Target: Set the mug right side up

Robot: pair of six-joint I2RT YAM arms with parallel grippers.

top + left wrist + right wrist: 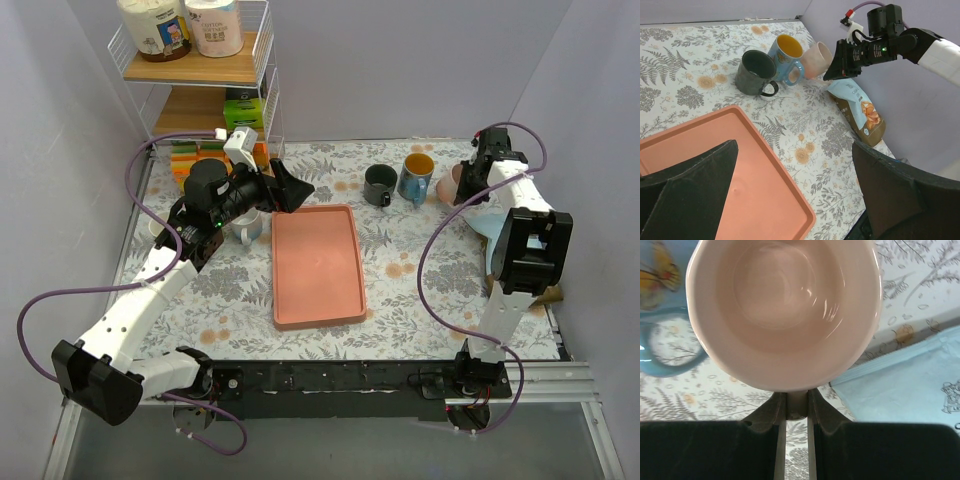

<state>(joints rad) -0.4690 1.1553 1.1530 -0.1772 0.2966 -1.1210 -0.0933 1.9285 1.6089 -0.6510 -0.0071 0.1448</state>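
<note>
- While tipped on its side, mouth toward the wrist camera, the pink mug (785, 310) sits right at the tips of the right gripper (796, 407), whose fingers are drawn nearly together, pinching a narrow part at its edge.
- Just beyond the held mug stand a blue mug (785, 57) and a dark mug (755, 72), both upright.
- Beside that gripper lies a light-blue bag (860, 107).
- Spread wide, the left gripper (290, 188) hangs over the far end of the tray (318, 262), holding nothing.

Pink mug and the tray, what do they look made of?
The pink mug is probably glazed ceramic: thick rounded rim, glossy finish, small sharp highlights inside. The tray looks like moulded plastic in matte salmon: rounded raised lip, only a soft sheen. Silicone or coated metal can't be ruled out.
</note>
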